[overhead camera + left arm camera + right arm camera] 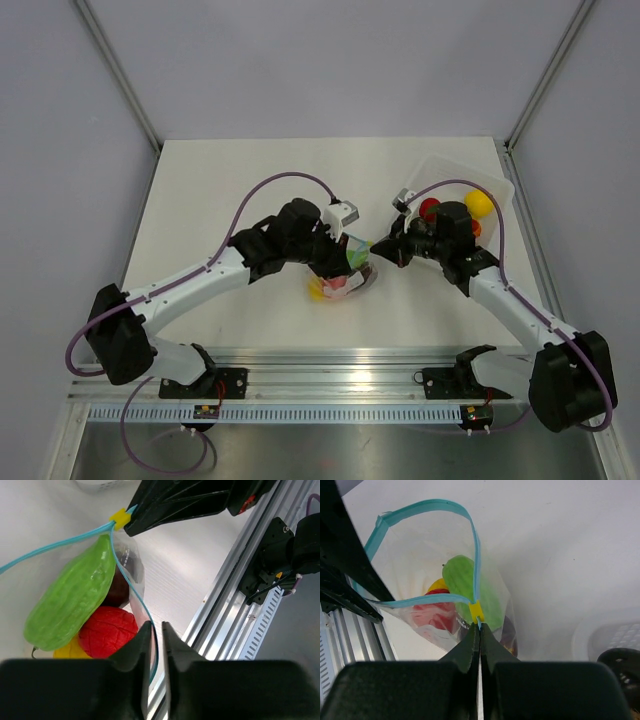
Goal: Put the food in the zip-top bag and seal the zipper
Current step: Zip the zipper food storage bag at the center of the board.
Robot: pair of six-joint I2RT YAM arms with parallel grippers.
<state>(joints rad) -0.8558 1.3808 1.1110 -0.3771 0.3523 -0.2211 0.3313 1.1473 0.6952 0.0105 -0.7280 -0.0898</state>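
Note:
The zip-top bag [346, 278] hangs between my two grippers at the middle of the table. Inside it are food pieces: a green one [70, 600], a red one [107, 632], a yellow one [67, 651] and a dark maroon one [118, 591]. Its teal zipper [420, 507] gapes in a loop. My right gripper [480, 626] is shut on the zipper's end, just below the yellow slider [476, 611]. My left gripper [156, 626] shows a narrow slit between its jaws, and the zipper strip [135, 587] runs through that slit along the left finger.
A rigid clear tub [497, 182] stands at the back right, holding a red toy [429, 208] and a yellow toy [478, 204]. The aluminium rail [340, 362] runs along the table's near edge, in front of the bag.

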